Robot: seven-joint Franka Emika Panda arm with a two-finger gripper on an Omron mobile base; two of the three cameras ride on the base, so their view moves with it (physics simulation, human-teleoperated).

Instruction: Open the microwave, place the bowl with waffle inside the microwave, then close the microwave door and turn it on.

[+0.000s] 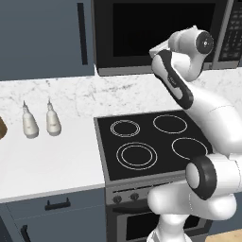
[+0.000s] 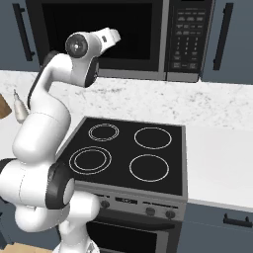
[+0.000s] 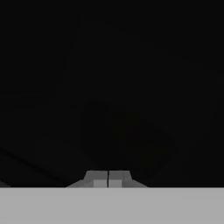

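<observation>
While the microwave point(image 2: 118, 39) sits closed above the stovetop point(image 2: 129, 153), its microwave door point(image 1: 158, 35) shut, the tool point(image 3: 108, 179) points at the dark glass, fingertips pressed together, perhaps touching it; two bottles point(image 1: 40, 120) stand on the tabletop point(image 1: 52, 156).

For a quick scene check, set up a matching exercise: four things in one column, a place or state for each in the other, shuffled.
1. microwave door
2. claw
3. stovetop
4. two white bottles

A. on the counter beside the stove
B. shut, dark window
C. shut, tips together
D. four white rings, nothing on it

Pairs: 1-B, 2-C, 3-D, 4-A
</observation>
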